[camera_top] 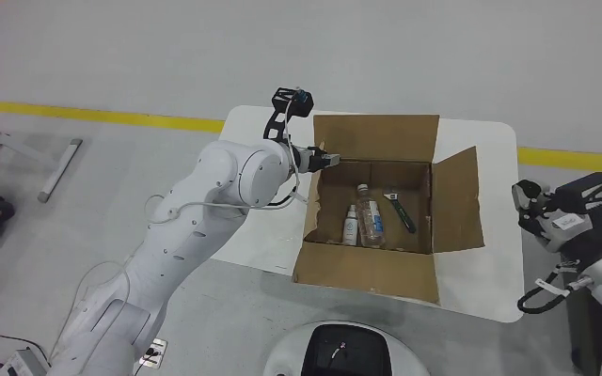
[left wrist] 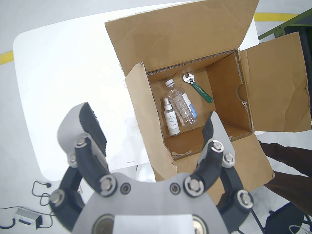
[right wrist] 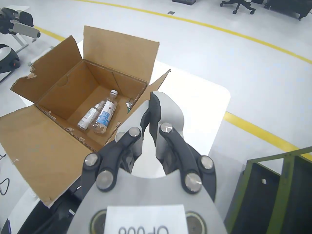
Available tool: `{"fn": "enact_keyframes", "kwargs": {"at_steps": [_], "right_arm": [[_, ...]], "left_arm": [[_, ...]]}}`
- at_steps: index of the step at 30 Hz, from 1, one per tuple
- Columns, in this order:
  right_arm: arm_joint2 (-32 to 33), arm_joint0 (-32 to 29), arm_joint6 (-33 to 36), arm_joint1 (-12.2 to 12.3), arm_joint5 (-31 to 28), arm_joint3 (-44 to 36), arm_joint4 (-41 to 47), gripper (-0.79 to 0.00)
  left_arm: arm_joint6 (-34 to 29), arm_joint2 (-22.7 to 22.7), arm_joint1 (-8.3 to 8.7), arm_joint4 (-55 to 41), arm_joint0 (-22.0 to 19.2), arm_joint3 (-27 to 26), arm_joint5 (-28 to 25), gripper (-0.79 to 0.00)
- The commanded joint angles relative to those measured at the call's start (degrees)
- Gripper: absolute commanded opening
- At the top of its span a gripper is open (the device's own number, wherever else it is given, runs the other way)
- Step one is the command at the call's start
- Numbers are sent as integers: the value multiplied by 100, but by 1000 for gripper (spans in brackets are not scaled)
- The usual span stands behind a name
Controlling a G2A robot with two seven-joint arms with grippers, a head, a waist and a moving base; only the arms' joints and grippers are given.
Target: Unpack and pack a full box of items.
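White table (camera_top: 499,273): it carries the one cardboard box (camera_top: 367,271), which stands with all four flaps folded outward and its floor open to view from above.

Left gripper (left wrist: 149,115): its fingers are spread wide and hold nothing. It hangs above the table just outside the box's left wall, toward the far left corner, and its wrist view looks down into the box.

Right gripper (right wrist: 152,108): its fingers are pressed together with nothing between them. It is held off to the right, beyond the right flap and well apart from the contents.

Clear water bottle (camera_top: 370,221): it lies on its side at the middle of the box floor, white cap toward the far wall.

Green-handled adjustable wrench (camera_top: 401,211): it lies flat to the right of the bottle and apart from it, head toward the far wall.

White spray bottle (camera_top: 350,227): it lies on its side against the left flank of the water bottle, nozzle toward the far wall.

Progress: all three items lie inside the box and neither gripper carries one. The unpacking therefore appears not yet begun, with the lifting out and the repacking still to do, although a finished cycle would look the same.

Relation to the left gripper: the spray bottle is the nearest item, lower and to the right, across the left wall. The wrench is the farthest.
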Motion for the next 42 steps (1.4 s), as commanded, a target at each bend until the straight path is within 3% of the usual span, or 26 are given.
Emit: {"fn": "enact_keyframes", "kwargs": {"at_steps": [1,4,10,15,22,26,27,28,29,30,34,36,42], "right_arm": [[1,0,0,0,-2,0,0,-785],[-3,-21,-45,-3,30,17,36,-785],[75,-320,-1446,-2,172,411,-237,-785],[-17,-231,-2175,13,159,1013,-606,-785],[-596,66,-2655,-16,262,1884,-801,-785],[-927,218,-2716,-41,269,2149,-733,-785],[-993,253,-2728,-44,250,2176,-738,-785],[-1053,282,-2755,-47,209,2186,-709,-785],[-1097,307,-2771,-47,165,2190,-692,-785],[-1140,331,-2771,-46,123,2165,-699,-785],[-1311,372,-2719,-43,-87,2068,-578,-785],[-1437,378,-2627,-41,-230,2061,-530,-785],[-1899,472,-2340,-43,-666,2106,-525,-785]], "left_arm": [[0,0,0,0,0,0,0,0],[0,0,0,0,0,0,0,0],[0,0,0,0,0,0,0,0],[0,0,0,0,0,0,0,0],[261,-71,3,-2,144,37,-56,0],[432,-176,51,348,333,-39,-459,0],[426,-225,63,432,392,-49,-470,-372],[399,-286,73,448,443,-73,-471,-456],[383,-351,83,463,487,-103,-505,-705],[376,-413,102,605,534,-118,-564,-785],[253,-574,169,1099,820,-192,-820,-785],[279,-521,220,1718,984,-269,-1271,-785],[505,-567,209,1593,1363,-243,-1462,-785]]}}
